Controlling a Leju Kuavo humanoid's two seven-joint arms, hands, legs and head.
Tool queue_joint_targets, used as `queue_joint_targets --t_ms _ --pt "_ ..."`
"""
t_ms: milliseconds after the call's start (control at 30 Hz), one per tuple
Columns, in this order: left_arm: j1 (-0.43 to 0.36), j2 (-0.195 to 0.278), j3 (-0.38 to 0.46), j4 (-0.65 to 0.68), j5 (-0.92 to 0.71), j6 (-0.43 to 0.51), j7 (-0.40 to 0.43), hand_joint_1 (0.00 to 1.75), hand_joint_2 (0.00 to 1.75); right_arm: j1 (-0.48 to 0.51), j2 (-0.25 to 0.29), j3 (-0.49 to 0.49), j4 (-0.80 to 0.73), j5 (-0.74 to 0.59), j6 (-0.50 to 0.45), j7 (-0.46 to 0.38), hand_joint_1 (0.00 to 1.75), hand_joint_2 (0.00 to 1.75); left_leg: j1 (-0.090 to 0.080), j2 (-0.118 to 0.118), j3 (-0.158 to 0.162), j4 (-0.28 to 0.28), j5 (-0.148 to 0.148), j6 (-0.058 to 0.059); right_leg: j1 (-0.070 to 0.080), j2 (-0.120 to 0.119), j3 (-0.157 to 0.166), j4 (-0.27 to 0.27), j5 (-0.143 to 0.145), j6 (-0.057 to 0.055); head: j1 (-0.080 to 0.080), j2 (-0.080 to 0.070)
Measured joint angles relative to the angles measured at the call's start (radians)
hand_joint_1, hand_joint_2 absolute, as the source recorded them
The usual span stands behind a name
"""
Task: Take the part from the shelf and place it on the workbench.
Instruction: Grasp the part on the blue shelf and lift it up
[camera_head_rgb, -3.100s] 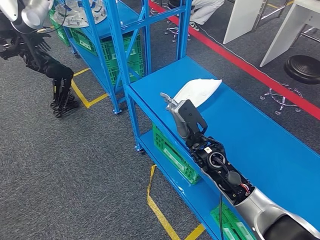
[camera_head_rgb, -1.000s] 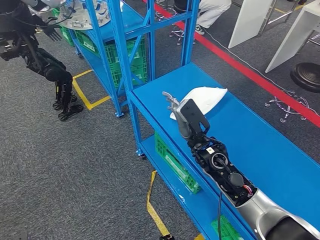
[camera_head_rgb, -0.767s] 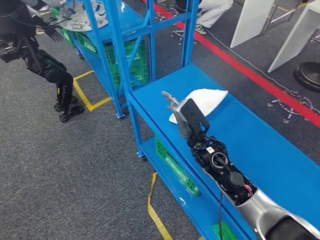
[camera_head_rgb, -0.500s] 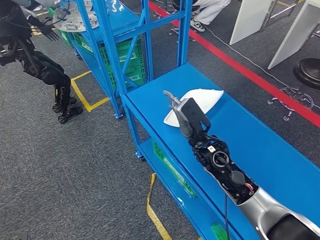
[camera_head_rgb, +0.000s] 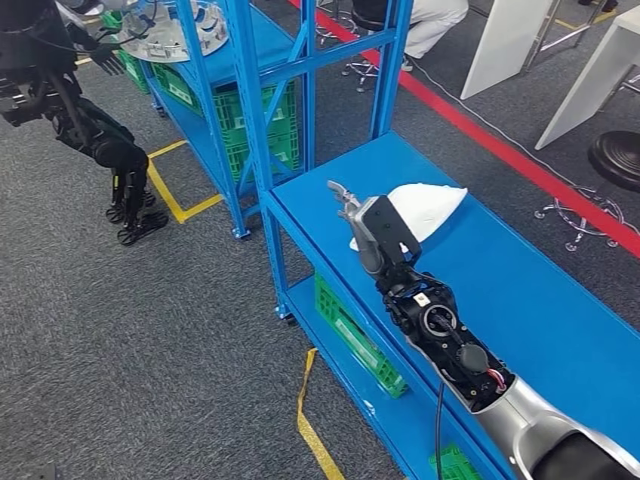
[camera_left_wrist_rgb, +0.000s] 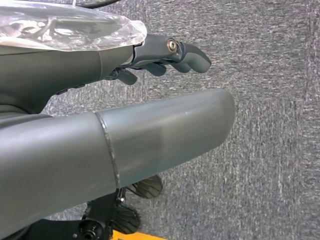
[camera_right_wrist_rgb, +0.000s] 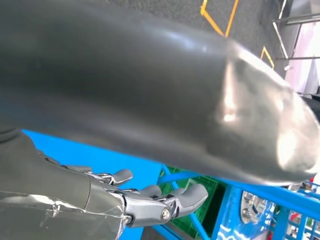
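**White part lies on the worktop, just beside the right robot hand**

The white part (camera_head_rgb: 417, 212) rests on the blue worktop (camera_head_rgb: 528, 290), near its far end. It is a flat, long piece with a pointed tip. Its long axis runs across the line of the right arm, and the tip points away to the right side of the robot hand.

The right robot hand (camera_head_rgb: 361, 222) is stretched forward over the worktop. The part is beside the hand, to its right, and partly hidden behind it, so I cannot tell if they touch. In the right wrist view the fingers (camera_right_wrist_rgb: 158, 205) are extended and apart, with nothing between them; the hand looks open and empty.

The left robot hand (camera_left_wrist_rgb: 166, 55) hangs over the grey floor, well apart from the worktop. Its fingers are only lightly bent and hold nothing.

The right hand is clearly the nearer one. I judge the part is still to be picked up, and the next move is to bring this hand over the part and close on it.

The blue shelf (camera_head_rgb: 249, 90) stands beyond the worktop end, to the left of the hand.
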Motion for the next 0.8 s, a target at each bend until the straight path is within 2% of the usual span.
queue_joint_targets --t_ms 167,233,367,800 --pt "0.001 0.001 0.000 0.000 0.002 0.001 0.000 0.00 0.00 0.002 -0.007 -0.004 -0.010 0.019 -0.024 0.055 0.00 0.00 -0.002 0.000 0.000 0.001 -0.002 0.004 -0.003 0.000 0.003 -0.006 0.001 0.022 0.000 0.000" --pt "0.002 0.003 0.000 0.000 0.006 0.001 0.000 0.00 0.00 0.003 -0.015 -0.007 -0.020 0.019 -0.025 0.077 0.00 0.00 -0.002 0.000 0.000 0.001 -0.002 0.004 -0.004 0.000 0.003 -0.006 0.001 0.026 0.000 0.000" --pt "0.009 0.008 0.001 0.000 0.020 0.001 -0.002 0.00 0.00 0.004 -0.036 -0.014 -0.042 0.008 -0.017 0.130 0.00 1.75 -0.002 0.001 0.001 0.001 -0.002 0.004 -0.004 0.000 0.003 -0.006 0.001 0.029 0.000 0.000" --pt "0.053 0.032 0.030 0.000 0.051 0.001 -0.022 0.00 0.00 -0.053 -0.179 -0.025 -0.135 0.108 0.076 0.342 0.00 1.75 0.001 0.001 0.003 -0.002 -0.001 0.004 0.000 0.001 0.003 -0.006 0.001 0.028 0.000 0.000"
